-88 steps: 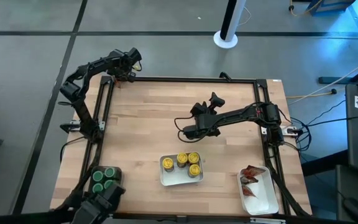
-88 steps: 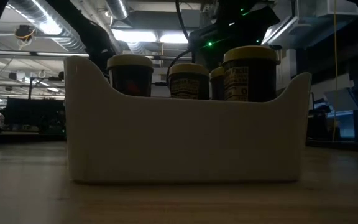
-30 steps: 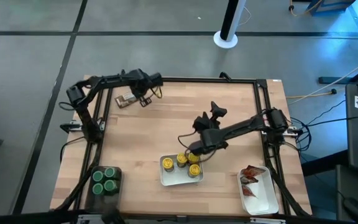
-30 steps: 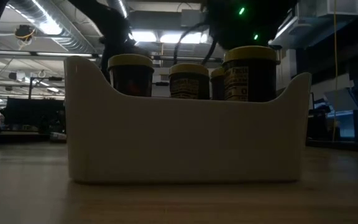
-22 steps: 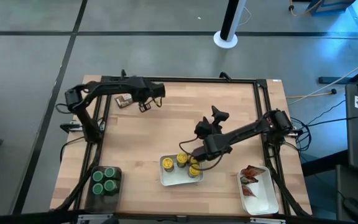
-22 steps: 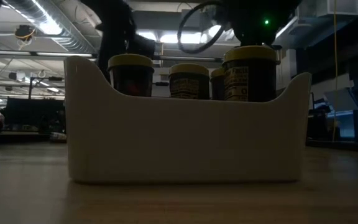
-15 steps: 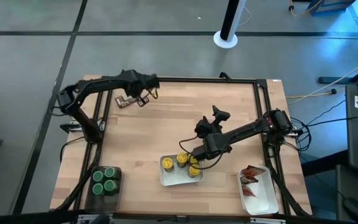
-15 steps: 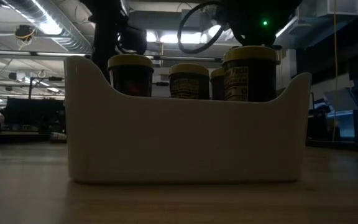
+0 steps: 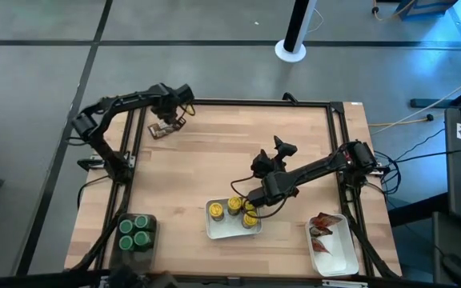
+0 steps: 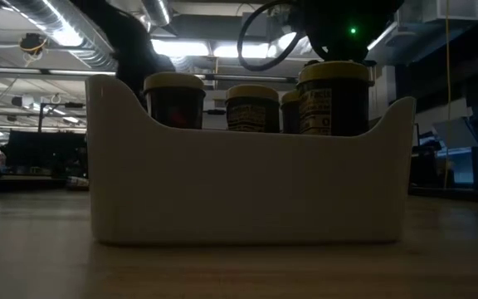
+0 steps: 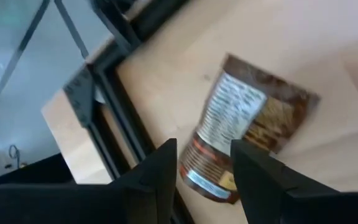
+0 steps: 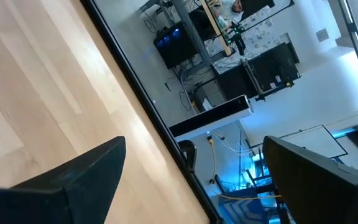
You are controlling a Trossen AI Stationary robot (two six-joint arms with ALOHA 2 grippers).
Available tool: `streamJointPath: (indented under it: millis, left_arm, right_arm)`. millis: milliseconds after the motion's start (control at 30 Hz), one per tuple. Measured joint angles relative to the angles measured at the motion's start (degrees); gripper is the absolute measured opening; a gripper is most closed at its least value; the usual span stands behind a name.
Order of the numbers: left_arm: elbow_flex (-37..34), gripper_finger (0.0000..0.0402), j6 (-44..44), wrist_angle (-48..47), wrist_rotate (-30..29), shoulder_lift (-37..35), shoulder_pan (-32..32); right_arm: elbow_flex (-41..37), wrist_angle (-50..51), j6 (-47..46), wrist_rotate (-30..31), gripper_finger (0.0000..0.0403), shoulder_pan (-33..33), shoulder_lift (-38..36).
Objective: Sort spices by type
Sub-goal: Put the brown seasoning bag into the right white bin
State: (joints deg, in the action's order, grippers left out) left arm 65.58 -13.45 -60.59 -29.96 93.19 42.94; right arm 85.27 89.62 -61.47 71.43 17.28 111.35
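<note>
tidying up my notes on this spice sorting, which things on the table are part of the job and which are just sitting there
Part of the job:
- yellow-capped jars
- green-capped jars
- red packets
- brown packet, below the left gripper
- middle white tray
- right white tray
- dark bin

Just there:
- white post on the floor

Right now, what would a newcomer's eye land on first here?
The yellow-capped jars in the white tray mid-table, with the right gripper open beyond them. Then the lone brown packet at the far left corner, the left gripper just above it.
</note>
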Motion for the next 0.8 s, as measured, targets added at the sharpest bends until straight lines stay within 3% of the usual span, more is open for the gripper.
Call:
streamJointPath:
  millis: [800]
  left_arm:
    - [-2.32, 0.0047, -1.47, 0.01, -3.74, 14.29, -0.2]
  right_arm:
    - [0.0, -2.7, -0.17, 0.07, 0.0379, -0.04, 0.04]
